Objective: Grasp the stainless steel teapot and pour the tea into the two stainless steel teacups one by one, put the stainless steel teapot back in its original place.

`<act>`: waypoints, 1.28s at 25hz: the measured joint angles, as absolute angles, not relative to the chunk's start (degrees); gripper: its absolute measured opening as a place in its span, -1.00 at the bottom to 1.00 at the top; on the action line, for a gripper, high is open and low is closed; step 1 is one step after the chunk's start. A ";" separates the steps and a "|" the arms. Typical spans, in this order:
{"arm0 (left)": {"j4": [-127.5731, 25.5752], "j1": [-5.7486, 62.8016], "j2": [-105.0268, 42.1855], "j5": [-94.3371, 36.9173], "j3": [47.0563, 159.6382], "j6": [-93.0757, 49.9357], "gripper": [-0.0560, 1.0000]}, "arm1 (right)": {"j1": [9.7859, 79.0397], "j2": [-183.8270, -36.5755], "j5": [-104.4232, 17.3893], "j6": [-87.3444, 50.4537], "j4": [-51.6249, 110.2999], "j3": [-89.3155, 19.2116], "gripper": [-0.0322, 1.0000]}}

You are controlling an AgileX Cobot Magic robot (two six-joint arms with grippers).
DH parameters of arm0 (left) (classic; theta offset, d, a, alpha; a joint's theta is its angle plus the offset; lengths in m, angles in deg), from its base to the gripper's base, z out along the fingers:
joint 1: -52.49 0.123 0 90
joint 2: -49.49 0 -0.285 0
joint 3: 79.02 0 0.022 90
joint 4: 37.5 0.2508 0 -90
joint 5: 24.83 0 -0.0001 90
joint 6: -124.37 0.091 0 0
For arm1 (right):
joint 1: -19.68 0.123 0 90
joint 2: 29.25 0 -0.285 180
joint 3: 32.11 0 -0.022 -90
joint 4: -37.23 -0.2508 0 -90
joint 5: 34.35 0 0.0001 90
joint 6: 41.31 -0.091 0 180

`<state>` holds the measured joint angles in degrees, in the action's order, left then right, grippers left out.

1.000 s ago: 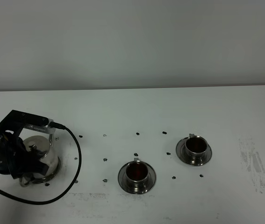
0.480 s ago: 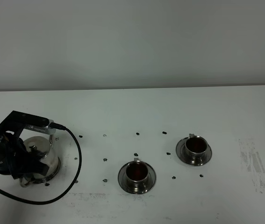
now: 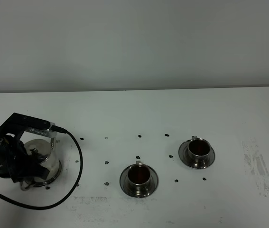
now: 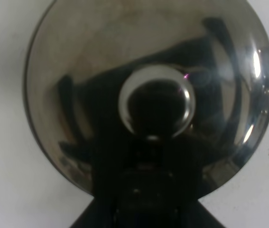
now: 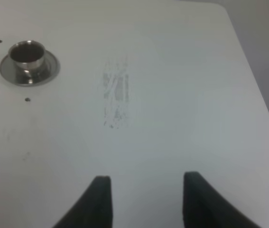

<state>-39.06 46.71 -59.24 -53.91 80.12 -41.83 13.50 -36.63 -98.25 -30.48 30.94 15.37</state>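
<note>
Teapot back on its plate at the near left, both cups filled.

Since a second ago the left gripper [image 3: 27, 166] and the teapot [image 3: 43, 159] have stayed put; the pot stands upright on the plate [image 3: 49, 182]. The arm hides the handle, so I cannot tell how that gripper stands. The left wrist view adds only the lid [image 4: 77, 71] and knob [image 4: 156, 100]. The right wrist view shows the right gripper [image 5: 146, 197] spread open, holding nothing, over bare table [image 5: 172, 95], with the right cup [image 5: 27, 56] far off. The left cup [image 3: 138, 175] holds tea [image 3: 138, 175].
</note>
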 joint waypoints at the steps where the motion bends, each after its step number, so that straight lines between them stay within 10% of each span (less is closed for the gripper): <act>1: -39.06 46.71 -59.24 -53.91 80.12 -41.83 -0.51 | 13.50 -36.63 -98.25 -30.48 30.94 15.37 -0.28; 32: -40.45 46.71 -51.07 -58.48 80.12 -41.66 0.13 | 13.50 -36.63 -98.25 -30.48 30.94 15.37 -0.28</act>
<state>-40.45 46.71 -51.07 -58.48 80.12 -41.66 13.50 -36.63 -98.25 -30.48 30.94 15.37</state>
